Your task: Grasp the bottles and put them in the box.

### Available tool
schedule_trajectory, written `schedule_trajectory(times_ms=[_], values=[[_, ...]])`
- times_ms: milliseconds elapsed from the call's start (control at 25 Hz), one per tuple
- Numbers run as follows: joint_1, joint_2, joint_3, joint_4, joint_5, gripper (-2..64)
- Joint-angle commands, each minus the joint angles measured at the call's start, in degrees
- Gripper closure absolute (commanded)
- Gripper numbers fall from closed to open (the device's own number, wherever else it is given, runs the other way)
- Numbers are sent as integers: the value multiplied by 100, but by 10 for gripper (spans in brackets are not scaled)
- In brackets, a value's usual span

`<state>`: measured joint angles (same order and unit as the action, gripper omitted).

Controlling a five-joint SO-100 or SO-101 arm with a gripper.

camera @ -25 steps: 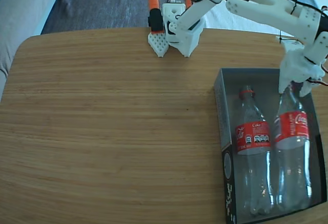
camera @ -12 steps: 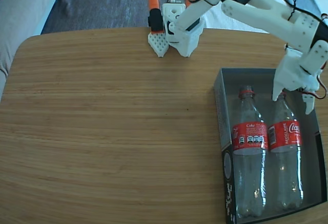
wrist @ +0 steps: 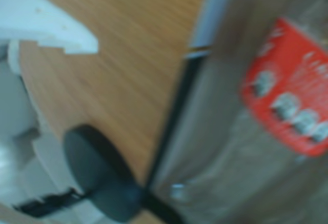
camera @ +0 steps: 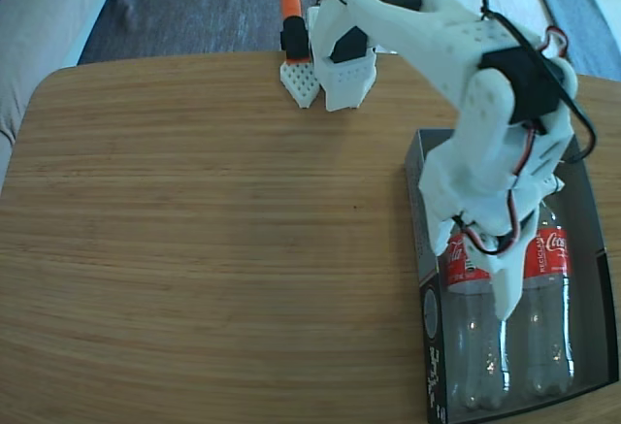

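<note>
The fingers hung above the box, pointing down toward the near end of the fixed view, and nothing was held between them; they stood wide apart, and though the white arm covered most of them, two pale tips showed at the left bottle. In the wrist view a single white finger reached in from the upper left corner with bare wood beneath it, and the picture was heavily blurred.

Both bottles lay side by side inside the box, touching or nearly so, their necks toward the far end and their clear bases toward the near end. The left bottle was partly hidden under the arm, its red label showing only at the edge. The right bottle showed its red label with white lettering just to the right of the arm. In the wrist view a red label with white marks sat at the right, beside the box's dark wall.

The box stood at the right side of the wooden worktop in the fixed view. The arm's white base stood at the far edge of the worktop, with an orange-topped clamp just to its left.
</note>
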<state>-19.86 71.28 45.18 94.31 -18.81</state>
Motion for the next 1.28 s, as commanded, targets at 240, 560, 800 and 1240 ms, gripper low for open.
schedule_trajectory(times_ms=[240,560,800,1240], values=[[1450,2048,888,369,35,170],[1749,3621,2681,-88,492,170],[1793,4764,4474,-1283,1521,170],[1793,6803,7216,-2373,1556,162]])
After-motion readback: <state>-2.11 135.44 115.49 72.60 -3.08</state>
